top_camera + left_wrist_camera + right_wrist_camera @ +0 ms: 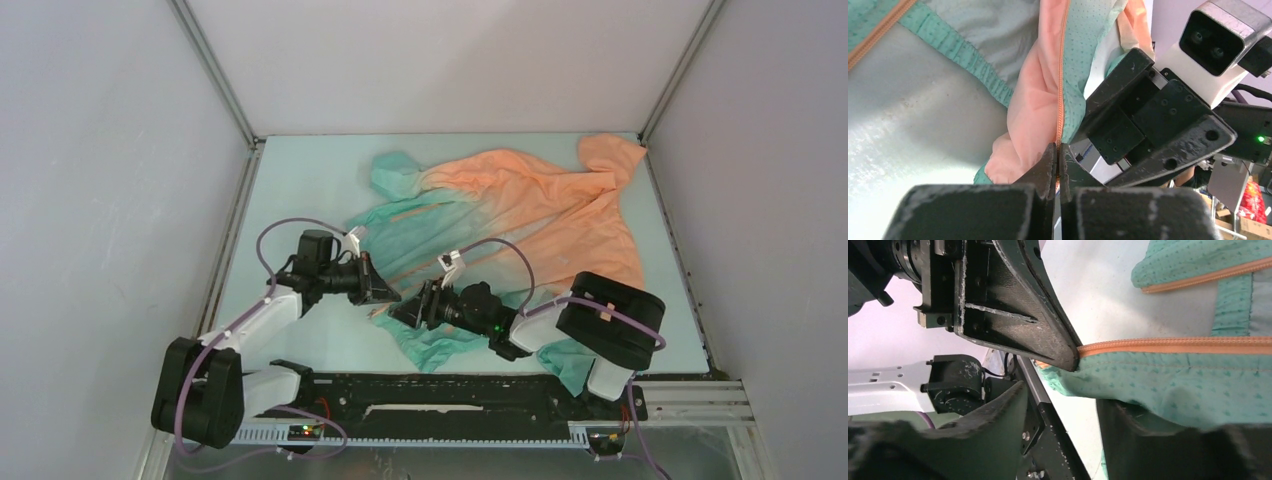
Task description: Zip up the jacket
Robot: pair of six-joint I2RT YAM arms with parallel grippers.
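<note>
The jacket (540, 205) lies spread on the table, orange at the far right and teal at the near left. My left gripper (385, 292) is at its near hem. In the left wrist view it (1058, 162) is shut on the lower end of the orange zipper (1062, 75). My right gripper (403, 313) sits close beside it, and its body shows in the left wrist view (1148, 125). In the right wrist view the right gripper (1063, 425) is open, with teal fabric (1173, 385) draped over one finger. The zipper (1173, 345) runs right from the left gripper's finger (1018, 315).
Grey enclosure walls stand around the pale table (300, 180). A black rail (450, 395) runs along the near edge, by the arm bases. A loose teal sleeve (395, 175) lies at the far left of the jacket.
</note>
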